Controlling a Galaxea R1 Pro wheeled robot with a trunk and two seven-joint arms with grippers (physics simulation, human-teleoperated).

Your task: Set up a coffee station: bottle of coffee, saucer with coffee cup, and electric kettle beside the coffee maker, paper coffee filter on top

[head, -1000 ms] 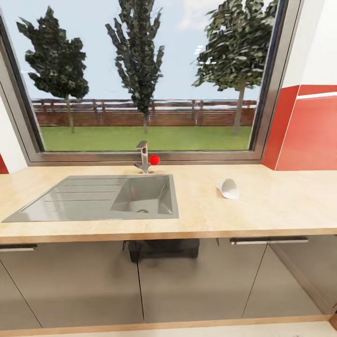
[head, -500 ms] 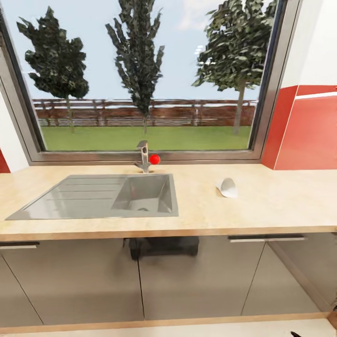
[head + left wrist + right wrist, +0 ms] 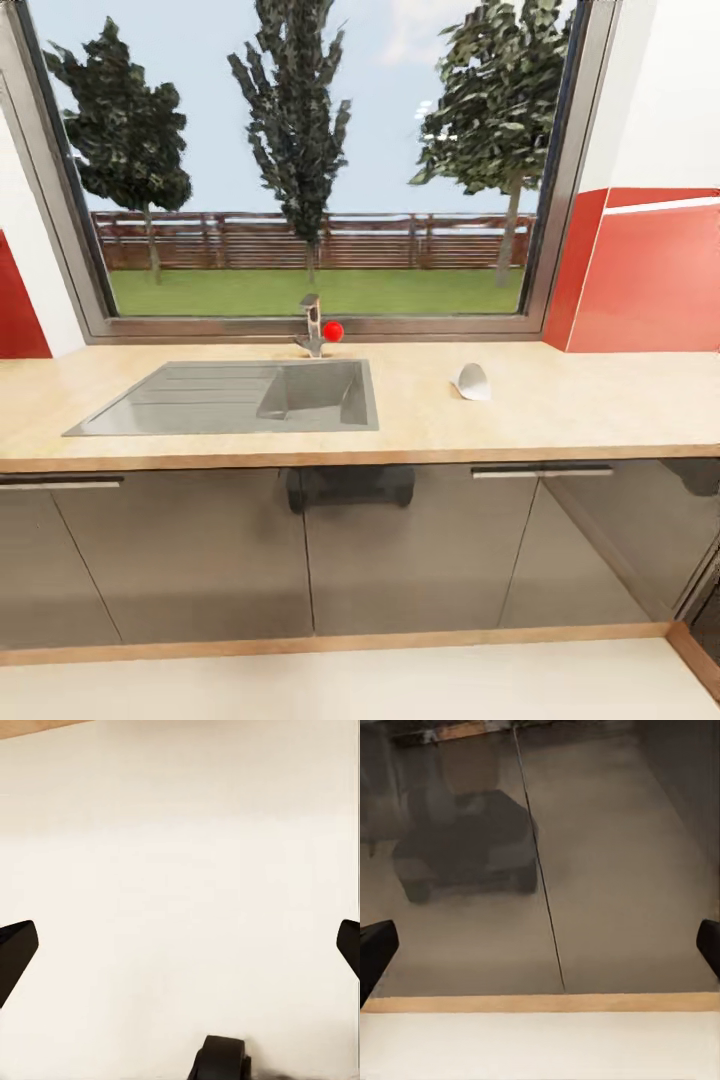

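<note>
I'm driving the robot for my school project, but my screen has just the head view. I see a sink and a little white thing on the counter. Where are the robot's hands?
Observer: The left gripper is open, pointing at pale floor.
Operator: And the other one?
Observer: The right gripper is open too, facing a glossy cabinet door low down.
Operator: Anything in that door?
Observer: A dim dark reflection; I can't tell what it is.
</note>
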